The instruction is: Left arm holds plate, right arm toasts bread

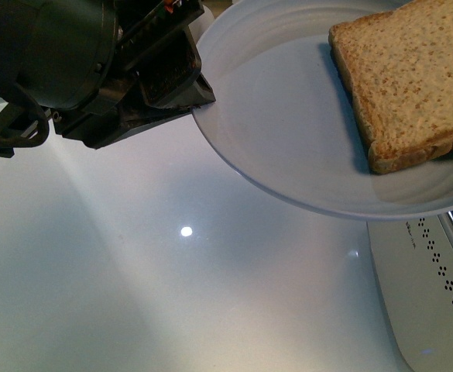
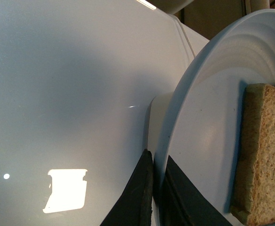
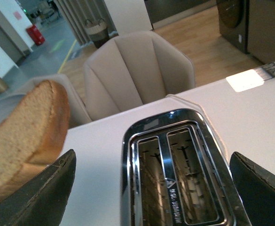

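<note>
The left gripper (image 2: pixel 158 165) is closed on the plate (image 1: pixel 288 116), one jaw under the rim and one on top, so the plate juts out from it over the white table (image 1: pixel 133 271). It appears to be held clear of the table. The bread (image 1: pixel 412 77) lies flat on the side of the plate away from this gripper, well apart from the jaws and near the far rim.

The right gripper (image 3: pixel 149 188) is spread wide and holds nothing. Directly beneath it, between its two fingers (image 3: pixel 38 193), is the toaster (image 3: pixel 175 165), whose two slots (image 3: pixel 168 176) both look empty. The bread sits just outside one finger, near but not touching it.

The holding half of the job looks done: the plate is gripped and the slice is presented beside the toaster. The toasting half has not begun. The right gripper has yet to take the slice off the plate, stand it on edge and lower it into a slot.
</note>
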`<action>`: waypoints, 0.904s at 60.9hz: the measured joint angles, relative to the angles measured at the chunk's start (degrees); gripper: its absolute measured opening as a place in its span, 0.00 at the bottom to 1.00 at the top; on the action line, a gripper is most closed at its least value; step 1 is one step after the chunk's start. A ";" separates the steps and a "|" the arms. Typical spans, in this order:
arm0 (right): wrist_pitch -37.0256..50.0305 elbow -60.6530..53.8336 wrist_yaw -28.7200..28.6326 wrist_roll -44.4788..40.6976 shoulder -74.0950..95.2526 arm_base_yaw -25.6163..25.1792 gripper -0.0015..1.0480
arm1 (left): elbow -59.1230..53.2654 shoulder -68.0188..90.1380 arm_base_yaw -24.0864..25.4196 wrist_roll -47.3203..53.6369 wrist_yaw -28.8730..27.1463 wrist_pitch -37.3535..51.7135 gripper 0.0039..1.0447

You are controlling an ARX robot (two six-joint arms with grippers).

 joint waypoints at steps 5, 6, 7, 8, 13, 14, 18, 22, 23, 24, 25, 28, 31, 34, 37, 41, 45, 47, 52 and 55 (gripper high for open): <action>3.56 0.57 0.44 5.75 4.17 1.66 0.92 | 0.00 0.00 -0.02 0.00 0.04 0.00 0.03; 4.68 0.57 0.87 6.84 5.29 2.47 0.92 | 0.00 0.00 -0.02 0.00 0.04 0.00 0.03; 5.53 0.57 1.03 8.33 6.14 3.08 0.92 | 0.00 0.00 -0.02 0.00 0.11 0.00 0.03; 6.49 0.57 1.22 9.16 7.08 3.80 0.92 | 0.00 0.00 -0.02 0.00 0.11 0.00 0.03; 12.02 0.46 2.75 14.53 11.78 7.74 0.92 | 0.00 0.00 0.00 0.00 -0.02 0.00 0.03; 13.86 0.39 3.17 15.76 13.27 8.90 0.92 | 0.00 0.00 -0.02 0.00 -0.02 0.00 0.03; 19.41 0.11 4.15 18.93 18.08 11.91 0.92 | 0.00 0.00 -0.02 0.00 0.00 0.00 0.03; 25.20 -0.04 4.22 21.62 23.45 14.21 0.92 | 0.00 0.00 -0.02 0.00 0.07 0.00 0.03; 26.12 -0.04 4.26 21.84 24.33 14.51 0.92 | 0.00 0.00 -0.02 0.00 0.04 0.00 0.03; 27.89 -0.04 4.44 22.45 26.12 15.08 0.92 | 0.00 0.00 -0.02 0.00 0.04 0.00 0.03; 28.76 -0.04 4.52 22.53 27.02 15.37 0.92 | 0.00 0.00 -0.02 0.00 0.02 0.00 0.03; 32.37 -0.04 4.68 23.50 31.06 16.31 0.92 | 0.00 0.00 -0.02 0.00 0.00 0.00 0.03; 34.51 -0.02 4.94 23.91 33.77 16.72 0.92 | -0.02 0.00 -0.02 0.00 -0.02 0.00 0.03; 36.15 0.02 4.94 24.48 36.48 16.81 0.92 | -0.02 0.00 -0.02 0.00 0.00 0.00 0.03; 37.31 0.04 4.83 25.09 38.14 16.72 0.92 | -0.02 0.00 -0.02 0.00 0.00 0.00 0.03; 39.08 0.09 4.00 25.97 40.09 16.35 0.92 | -0.02 0.00 -0.02 0.00 0.00 0.00 0.03; 40.83 0.22 3.02 27.04 41.64 15.87 0.92 | -0.02 0.00 -0.02 0.00 0.00 0.00 0.03; 41.35 0.26 2.71 27.28 42.12 15.78 0.92 | -0.02 0.00 -0.02 0.00 0.00 0.00 0.03; 43.45 0.42 1.70 28.48 43.95 15.43 0.92 | -0.02 0.00 -0.02 0.00 0.02 0.00 0.03; 44.96 0.66 0.85 29.53 45.20 15.39 0.91 | -0.02 0.00 -0.02 0.00 0.00 0.00 0.03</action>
